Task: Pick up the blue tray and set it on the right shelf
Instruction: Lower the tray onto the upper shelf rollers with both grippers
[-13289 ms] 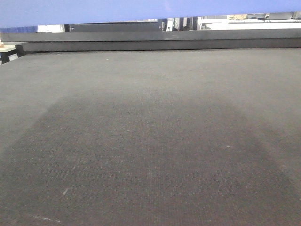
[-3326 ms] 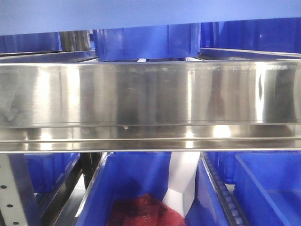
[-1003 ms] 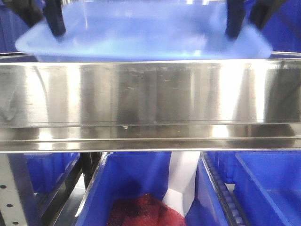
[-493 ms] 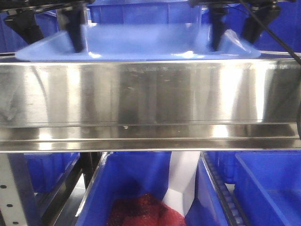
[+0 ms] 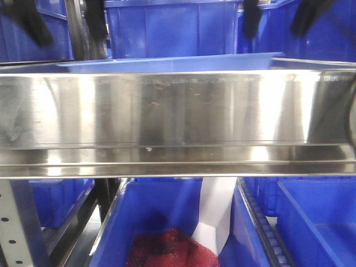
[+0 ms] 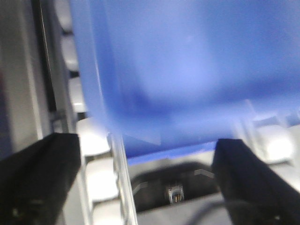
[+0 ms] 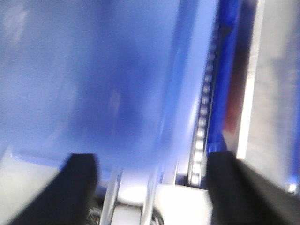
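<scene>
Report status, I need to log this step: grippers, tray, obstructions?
Both grippers open, left gripper and right gripper fingers apart, clear of tray. Blue tray down on right shelf. Deep blue bins right behind it.

Left gripper (image 6: pixel 140 187) and right gripper (image 7: pixel 150 187): jaws spread wide, clear of the blue tray (image 5: pixel 167 63), fingers raised above its rim.

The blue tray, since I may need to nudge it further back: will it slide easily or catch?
Probably slides easily: the blue tray looks like glossy plastic resting on the right shelf, whose steel is polished. It is shallow and wide, so tipping seems unlikely. Likely light for its size.
</scene>
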